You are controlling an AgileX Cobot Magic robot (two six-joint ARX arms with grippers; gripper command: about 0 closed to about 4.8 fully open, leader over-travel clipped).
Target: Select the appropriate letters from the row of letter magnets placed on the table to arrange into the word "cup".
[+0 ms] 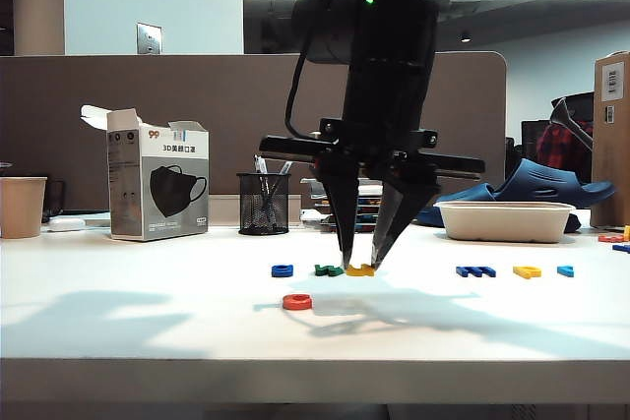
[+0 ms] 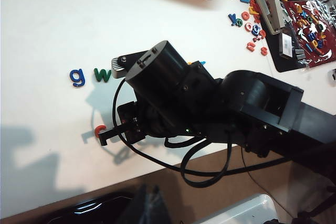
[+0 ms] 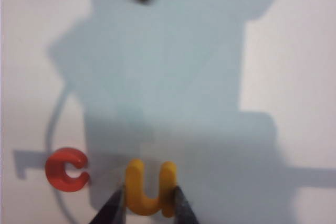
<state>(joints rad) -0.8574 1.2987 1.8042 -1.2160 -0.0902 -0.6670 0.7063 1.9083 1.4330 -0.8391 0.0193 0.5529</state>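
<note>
My right gripper (image 3: 149,204) is shut on the yellow "u" (image 3: 149,190), one fingertip on each outer side. The red-orange "c" (image 3: 65,169) lies on the white table (image 3: 294,77) just beside it. In the exterior view the right gripper (image 1: 362,265) points down with the "u" (image 1: 360,270) low over the table, to the right of the "c" (image 1: 296,302). The row still holds a blue letter (image 1: 283,270), a green one (image 1: 328,270), a dark blue one (image 1: 475,270), the yellow "p" (image 1: 527,271) and a light blue one (image 1: 565,270). My left gripper (image 2: 149,198) sits off the table's edge, dark and blurred, fingers together.
A mask box (image 1: 157,184), a mesh pen holder (image 1: 263,204) and a paper cup (image 1: 22,206) stand at the back left. A white tray (image 1: 504,220) sits at the back right. Loose spare letters (image 2: 247,24) lie beyond the right arm (image 2: 173,93).
</note>
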